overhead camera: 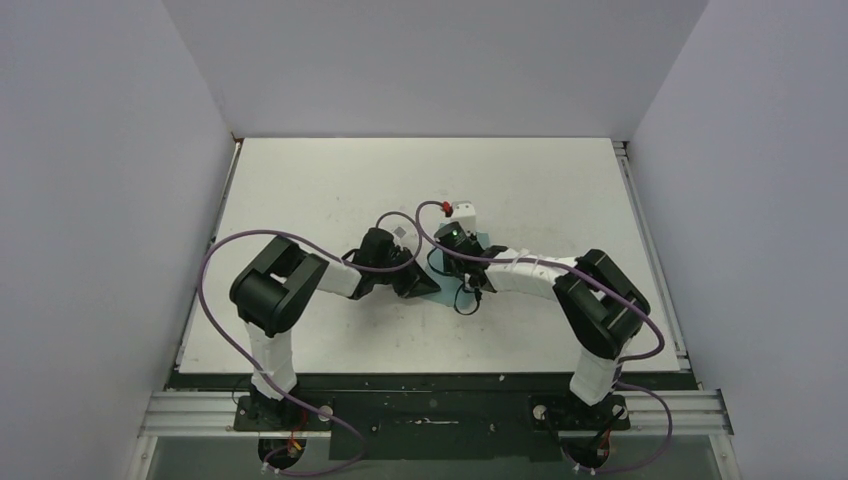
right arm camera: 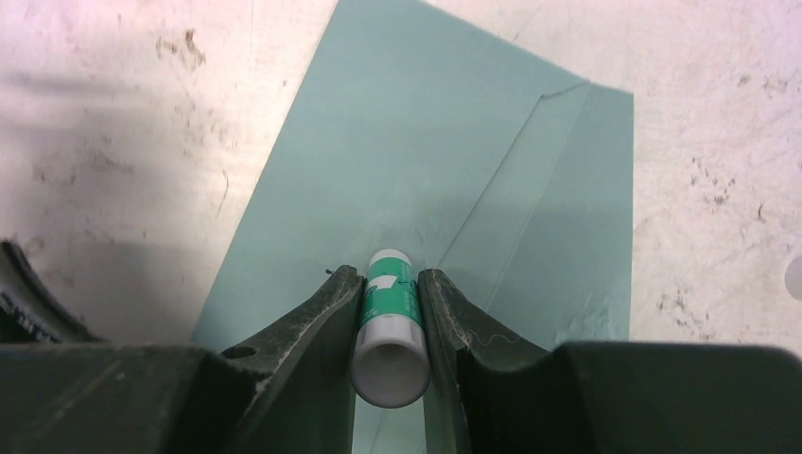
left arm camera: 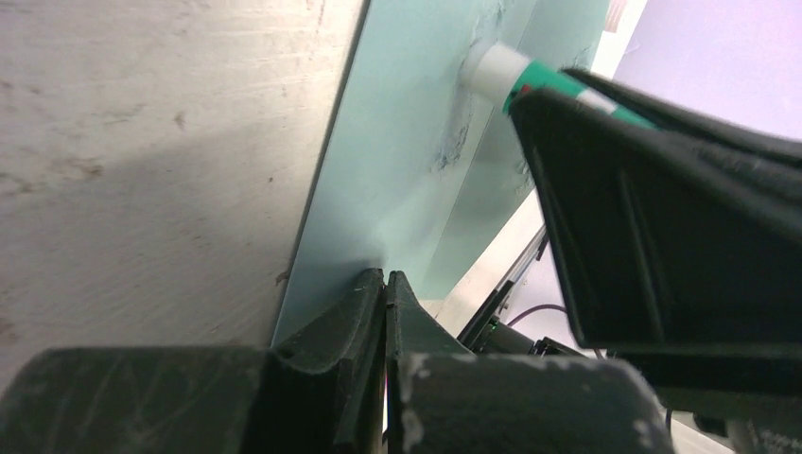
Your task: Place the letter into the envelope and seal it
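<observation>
The teal envelope lies flat on the table, a crease running across it to a paler flap. My right gripper is shut on a white-and-green glue stick, whose tip touches the envelope beside the crease. The left wrist view shows that stick pressed onto the teal paper. My left gripper is shut, its fingertips most likely pinching the near edge of the envelope. From above, both grippers meet over the envelope. The letter is hidden in every view.
The white table has scuffed, stained patches and walls on the left, right and back. The right gripper's black body hangs close above my left fingers. Purple cables loop beside both arms.
</observation>
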Available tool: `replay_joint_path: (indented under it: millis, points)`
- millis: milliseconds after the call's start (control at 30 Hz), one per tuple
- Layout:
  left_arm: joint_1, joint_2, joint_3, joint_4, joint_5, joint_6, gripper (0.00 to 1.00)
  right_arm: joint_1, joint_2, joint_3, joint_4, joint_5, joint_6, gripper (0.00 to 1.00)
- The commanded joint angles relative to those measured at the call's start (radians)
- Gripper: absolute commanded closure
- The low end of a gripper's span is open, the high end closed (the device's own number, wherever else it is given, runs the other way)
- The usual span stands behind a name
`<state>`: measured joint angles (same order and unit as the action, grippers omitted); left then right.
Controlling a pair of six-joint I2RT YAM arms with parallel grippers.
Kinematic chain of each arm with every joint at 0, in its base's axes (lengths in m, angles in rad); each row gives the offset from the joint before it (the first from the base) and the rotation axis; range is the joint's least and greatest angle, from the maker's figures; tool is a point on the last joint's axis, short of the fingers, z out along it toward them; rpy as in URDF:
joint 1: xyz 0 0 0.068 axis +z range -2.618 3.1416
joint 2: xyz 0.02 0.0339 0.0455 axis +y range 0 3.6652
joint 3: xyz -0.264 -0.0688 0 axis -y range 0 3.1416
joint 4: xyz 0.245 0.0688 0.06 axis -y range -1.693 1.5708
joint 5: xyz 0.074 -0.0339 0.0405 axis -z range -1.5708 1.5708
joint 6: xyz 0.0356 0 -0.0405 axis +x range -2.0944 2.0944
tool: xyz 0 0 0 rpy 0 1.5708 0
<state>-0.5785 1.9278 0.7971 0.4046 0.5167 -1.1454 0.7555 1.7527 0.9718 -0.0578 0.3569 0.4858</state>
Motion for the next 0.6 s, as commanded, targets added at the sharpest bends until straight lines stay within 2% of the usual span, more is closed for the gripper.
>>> replay_joint_path:
  millis: [0,167,400,567]
  points:
    - [0.027,0.046,-0.070,-0.123,-0.056,0.026,1.00,-0.049,0.070,0.055,-0.004,0.027,0.016,0.95]
    - [0.029,0.060,-0.075,-0.065,-0.051,-0.024,1.00,-0.026,0.053,0.077,-0.085,-0.020,0.010,0.95]
    - [0.029,0.078,-0.063,-0.040,-0.067,-0.064,1.00,0.034,-0.020,0.041,-0.197,-0.182,-0.007,0.95]
    - [0.031,0.073,-0.074,-0.034,-0.078,-0.078,1.00,0.008,-0.042,0.028,-0.252,-0.184,-0.008,0.95]
